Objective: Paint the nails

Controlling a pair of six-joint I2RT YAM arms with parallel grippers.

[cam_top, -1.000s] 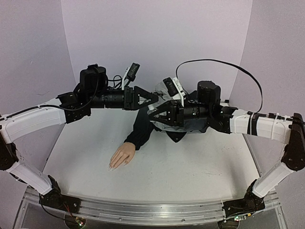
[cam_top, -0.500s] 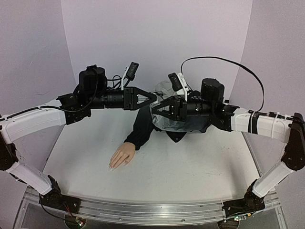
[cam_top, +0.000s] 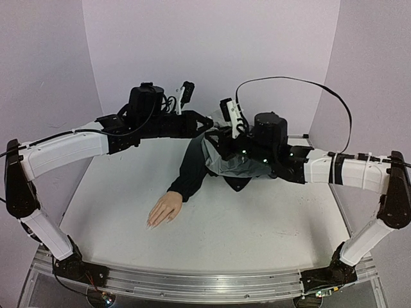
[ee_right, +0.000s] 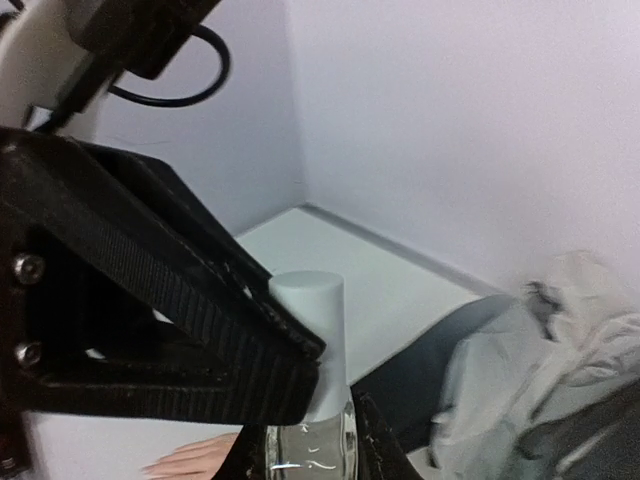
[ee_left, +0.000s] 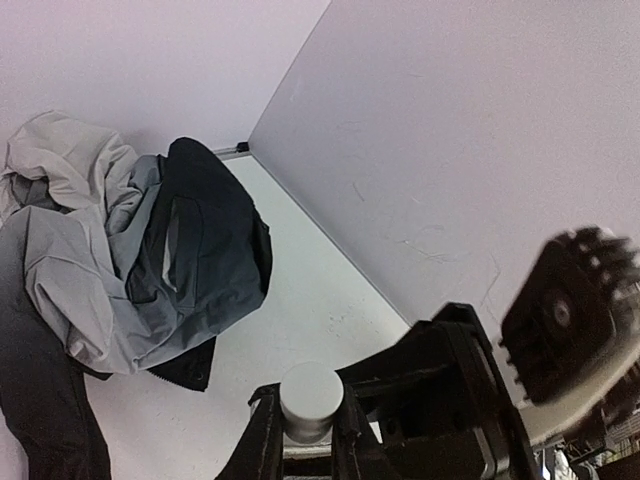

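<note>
Above the desk (cam_top: 257,224), the right end effector (ee_right: 306,455) clamps a small glass bottle (ee_right: 312,445), and the left end effector (ee_left: 307,415) pinches its white cap (ee_left: 310,395). Below, the nails (cam_top: 151,223) tip a mannequin hand (cam_top: 166,208). They look tiny, hard and glossy, and the hand seems light, so steady it at the wrist.

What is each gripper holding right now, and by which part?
One small bottle, shared: the right gripper clamps its clear glass body, the left gripper pinches its white cap.

Two robot arms (cam_top: 64,151) (cam_top: 347,170), one mannequin hand (cam_top: 164,208), one small bottle (ee_right: 318,300), one crumpled jacket (ee_left: 90,250)
</note>
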